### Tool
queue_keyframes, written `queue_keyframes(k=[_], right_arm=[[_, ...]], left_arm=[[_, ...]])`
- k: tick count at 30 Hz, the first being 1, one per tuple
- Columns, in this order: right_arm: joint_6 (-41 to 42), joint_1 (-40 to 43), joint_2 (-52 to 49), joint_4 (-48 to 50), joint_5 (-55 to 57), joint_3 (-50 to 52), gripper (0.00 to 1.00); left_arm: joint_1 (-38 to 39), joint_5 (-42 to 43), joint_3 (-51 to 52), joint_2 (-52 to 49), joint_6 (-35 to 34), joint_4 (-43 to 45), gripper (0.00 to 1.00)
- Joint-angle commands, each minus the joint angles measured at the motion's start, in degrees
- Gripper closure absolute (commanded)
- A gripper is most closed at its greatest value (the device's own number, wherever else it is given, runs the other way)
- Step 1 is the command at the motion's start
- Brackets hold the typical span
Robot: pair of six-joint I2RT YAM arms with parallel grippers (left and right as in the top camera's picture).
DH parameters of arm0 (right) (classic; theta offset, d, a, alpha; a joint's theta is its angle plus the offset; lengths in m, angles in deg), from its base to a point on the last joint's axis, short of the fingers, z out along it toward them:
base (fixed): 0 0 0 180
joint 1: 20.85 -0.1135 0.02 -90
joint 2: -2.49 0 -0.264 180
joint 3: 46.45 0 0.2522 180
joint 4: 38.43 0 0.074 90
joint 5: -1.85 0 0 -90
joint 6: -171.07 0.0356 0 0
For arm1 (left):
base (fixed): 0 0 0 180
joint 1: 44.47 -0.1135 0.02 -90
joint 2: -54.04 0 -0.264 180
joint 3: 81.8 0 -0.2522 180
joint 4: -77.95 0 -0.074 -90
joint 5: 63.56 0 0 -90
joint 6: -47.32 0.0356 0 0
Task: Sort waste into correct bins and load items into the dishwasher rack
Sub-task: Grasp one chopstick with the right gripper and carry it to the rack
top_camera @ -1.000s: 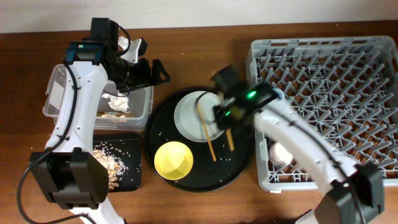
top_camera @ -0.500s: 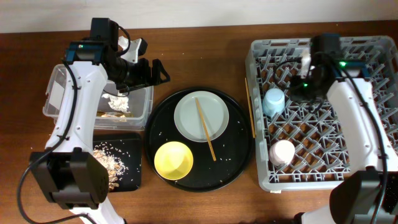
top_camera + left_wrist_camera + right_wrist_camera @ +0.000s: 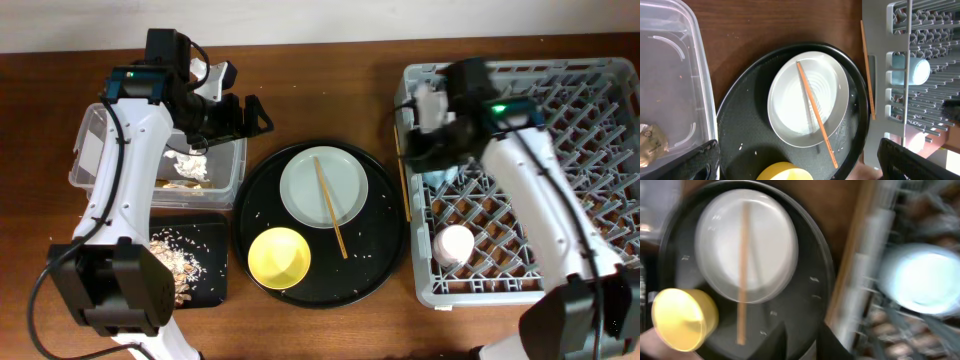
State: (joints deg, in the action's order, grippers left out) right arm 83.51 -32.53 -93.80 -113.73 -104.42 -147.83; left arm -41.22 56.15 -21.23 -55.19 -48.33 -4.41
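The right arm has swung back to the left wall of the grey plastic dishwasher rack (image 3: 520, 70), the right gripper (image 3: 420, 150) too blurred to judge and the left gripper (image 3: 240, 118) wide open and empty; the small light-blue cup (image 3: 910, 70) and small pink cup (image 3: 455, 243) are racked, while the pale round plate (image 3: 323, 187), yellow bowl (image 3: 279, 256) and two wooden chopsticks (image 3: 330, 205) remain outside it.

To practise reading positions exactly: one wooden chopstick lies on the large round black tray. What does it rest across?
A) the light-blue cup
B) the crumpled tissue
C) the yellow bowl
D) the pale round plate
D: in the overhead view the chopstick lies diagonally across the pale round plate, its lower end reaching past the rim over the round black tray.
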Motion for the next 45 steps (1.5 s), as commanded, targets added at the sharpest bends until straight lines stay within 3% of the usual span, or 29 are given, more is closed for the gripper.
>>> queue_keyframes(k=[1,9,14,30,40,42,45], right_arm=[[1.7,-6.8,-0.9,2.1,-0.8,-0.7,0.75],[4.3,-15.5,-7.3,8.1,4.3,-0.7,0.71],[4.3,-18.7,-12.9,11.2,4.5,-0.7,0.62],[4.3,-19.9,-24.1,13.6,4.9,-0.7,0.63],[4.3,-19.9,-24.1,17.2,4.9,4.4,0.67],[4.3,-19.9,-24.1,17.5,4.9,4.7,0.78],[4.3,-19.8,-24.1,17.6,4.9,4.7,0.86]], left_arm=[[-0.2,-0.2,-0.5,0.9,-0.3,0.0,0.00],[-0.2,-0.2,-0.5,0.9,-0.3,0.0,0.00],[-0.2,-0.2,-0.5,0.9,-0.3,0.0,0.00],[-0.2,-0.2,-0.5,0.9,-0.3,0.0,0.00],[-0.2,-0.2,-0.5,0.9,-0.3,0.0,0.00],[-0.2,-0.2,-0.5,0.9,-0.3,0.0,0.00],[-0.2,-0.2,-0.5,0.9,-0.3,0.0,0.00]])
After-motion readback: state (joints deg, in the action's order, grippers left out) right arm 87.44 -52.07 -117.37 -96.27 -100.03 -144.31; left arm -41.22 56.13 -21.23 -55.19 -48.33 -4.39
